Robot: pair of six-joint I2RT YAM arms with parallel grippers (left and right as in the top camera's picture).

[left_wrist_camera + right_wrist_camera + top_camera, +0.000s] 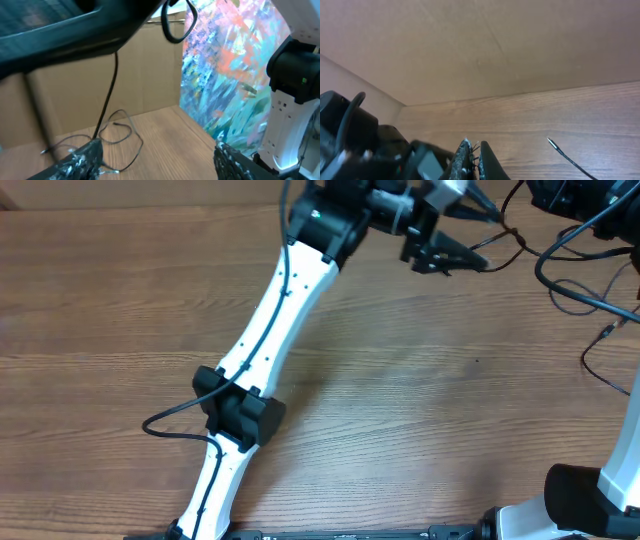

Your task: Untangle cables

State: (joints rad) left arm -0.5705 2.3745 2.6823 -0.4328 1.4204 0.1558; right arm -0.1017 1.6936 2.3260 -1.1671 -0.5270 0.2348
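L claw [156, 152] wide, nothing btwn fingers | R claw [474, 157] pinched tight | cables [607, 330] loose on desk [400, 400], far-right corner, near L claw | cable tip [560, 149] by R claw

Overhead: fixed, looks straight down on bench [400, 400], far enough to take in the whole left arm [270, 330]. Left wrist: high over bench, faces cardboard wall [145, 70], left fingers [80, 160] at bottom edge. Right wrist: high, close, same wall, right fingers [464, 160] bottom centre. All three share bench wood.
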